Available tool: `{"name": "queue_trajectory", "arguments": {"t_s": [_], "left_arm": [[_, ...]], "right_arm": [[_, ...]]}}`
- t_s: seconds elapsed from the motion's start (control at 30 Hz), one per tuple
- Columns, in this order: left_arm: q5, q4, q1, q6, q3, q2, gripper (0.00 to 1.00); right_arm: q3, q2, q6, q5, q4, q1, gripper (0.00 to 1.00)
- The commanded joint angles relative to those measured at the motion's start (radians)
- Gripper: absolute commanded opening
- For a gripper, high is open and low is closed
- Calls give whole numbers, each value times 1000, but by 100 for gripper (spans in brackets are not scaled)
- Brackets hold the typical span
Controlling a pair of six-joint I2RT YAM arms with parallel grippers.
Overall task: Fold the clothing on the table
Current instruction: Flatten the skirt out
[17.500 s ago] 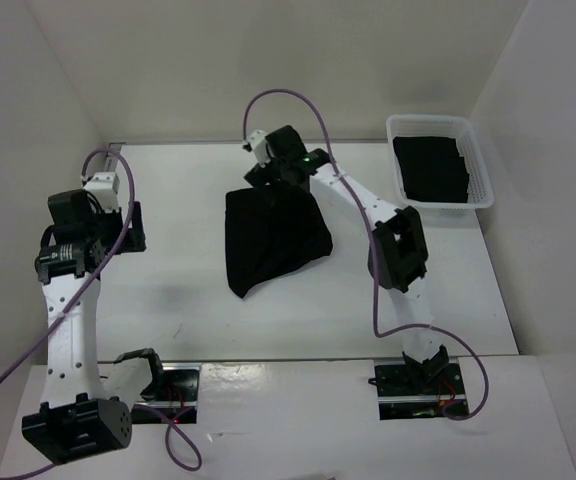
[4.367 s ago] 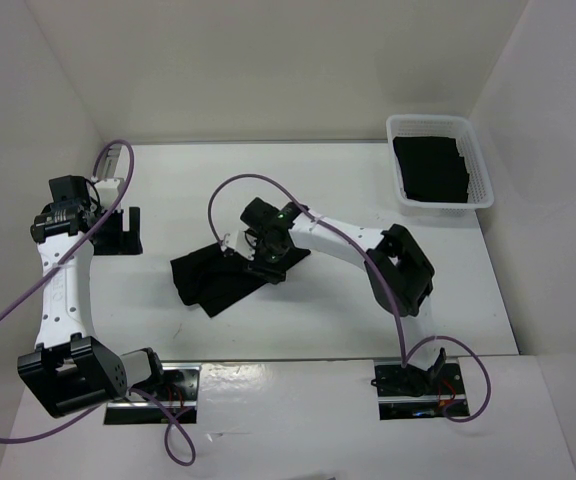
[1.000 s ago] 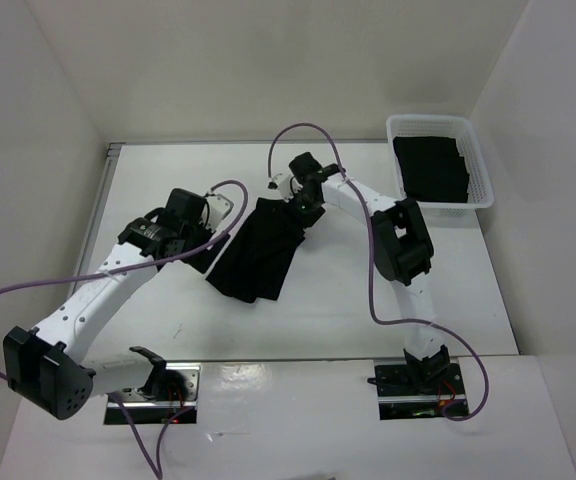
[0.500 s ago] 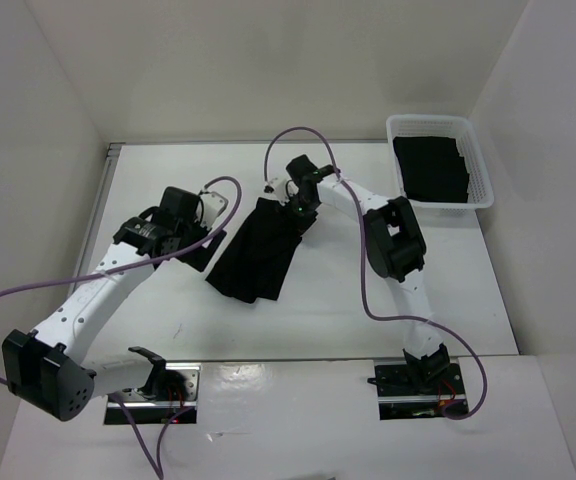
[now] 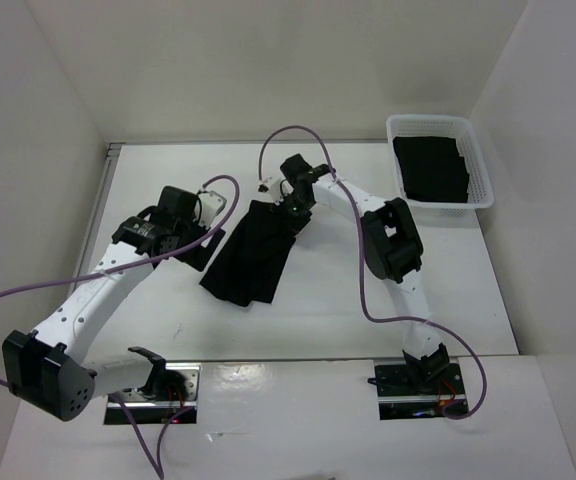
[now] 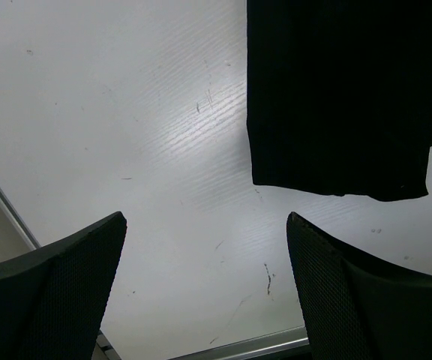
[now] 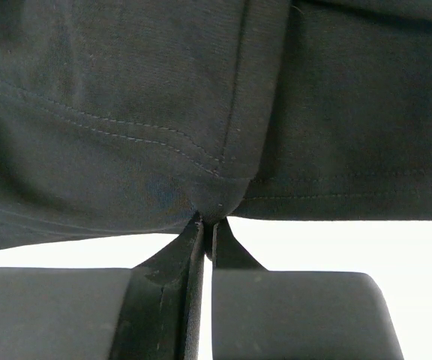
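While left gripper [image 6: 205, 222] gapes, right gripper [image 7: 207, 223] pinches clothing [image 5: 248, 256] edge.

Bright, even, diffuse light.
The smooth white matte worktop [image 6: 111, 105] carries a streaky sheen under the left wrist; the plain black soft garment [image 7: 111, 112] shows sharp stitching close up.

- Clothing [image 5: 246, 255]: black cloth, matt, fine weave, stitched hems.
- Bench [image 5: 318, 300]: white, smooth, matt, faintly scuffed; rail [image 6: 253, 346] grey metal.
- Basket [image 5: 482, 186], far right: white plastic lattice.
- Left hand [image 6: 205, 225] pads [image 6: 336, 292]: black, finely dimpled.
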Motion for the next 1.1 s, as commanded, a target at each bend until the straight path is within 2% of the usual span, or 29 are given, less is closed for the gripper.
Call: {"name": "queue_trajectory", "arguments": {"t_s": [0.0,0.17,0.5,0.63,0.83,1.0,1.03,1.07], "left_arm": [[25,4,6,1,26,-5,93],[25,4,6,1,46,13,93],[25,4,6,1,46,22,93],[25,4,6,1,46,31,93],[16,4,6,1,55,31,93],[7,-5,6,1,65,41,93],[7,-5,6,1,65,41,93],[7,-5,6,-8,74,51,93]], "right_arm": [[53,-23,69,-9,11,11,0],[31,-41,152,95,70,11,0],[11,-51,297,429,167,11,0],[74,-51,350,448,176,2,0],[284,26,451,515,127,-50,0],[332,48,499,540,103,-82,0],[332,48,490,523,103,-82,1],[332,48,476,512,103,-82,24]]}}
